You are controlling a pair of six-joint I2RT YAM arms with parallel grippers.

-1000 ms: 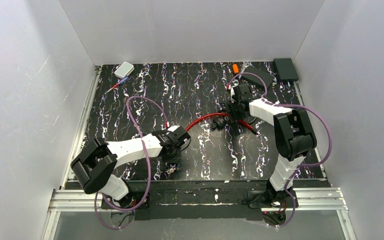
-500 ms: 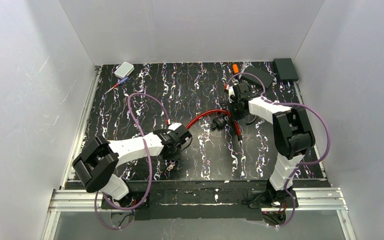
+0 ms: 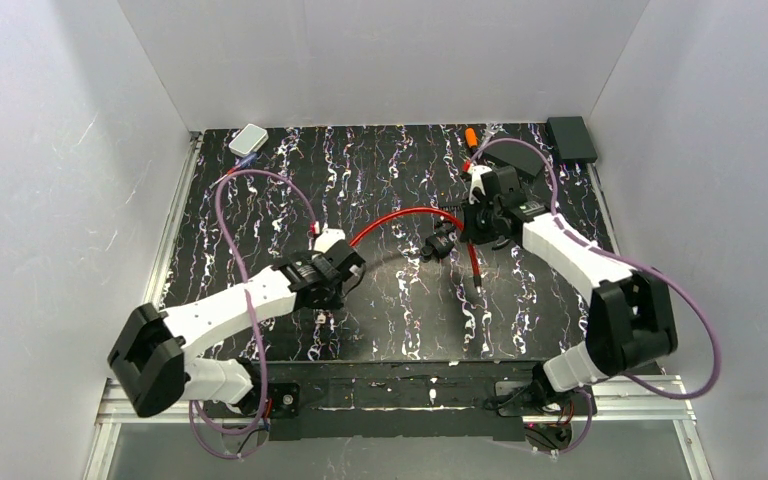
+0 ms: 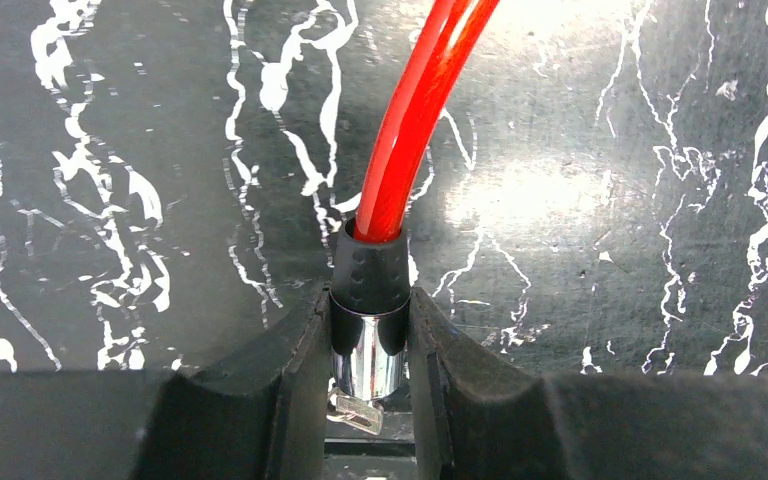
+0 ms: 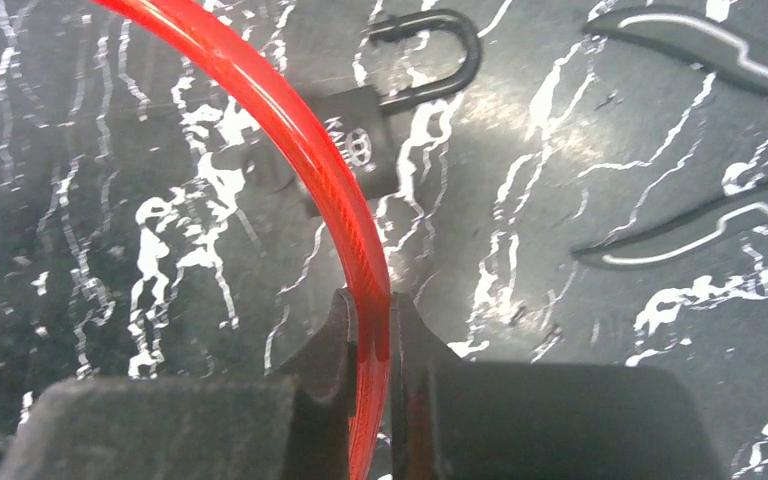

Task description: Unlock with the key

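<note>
The left gripper [image 4: 370,335] clamps the chrome end of the red cable [image 4: 415,110]; the right gripper [image 5: 368,335] pinches that cable mid-length. Just ahead of the right fingers lies the black padlock [image 5: 360,150], the cable crossing it. Both sit midway on the table [image 3: 380,170], far from its edges.

I see a desk [image 3: 380,170] with a black top full of white squiggles. White walls [image 3: 380,60] stand round three sides of it. In the far left corner lies a small white box [image 3: 248,139]. Just beside it, nearer to me, is a thin red and blue stick [image 3: 232,172]; I cannot tell what it is. In the far right corner a black box [image 3: 571,138] sits on the black top. Near it lies a flat black pad [image 3: 520,152], with a small orange thing [image 3: 471,136] just to its left. My right wrist view shows two curved dark handles [image 5: 695,225] with shiny edges, lying on the desk.
</note>
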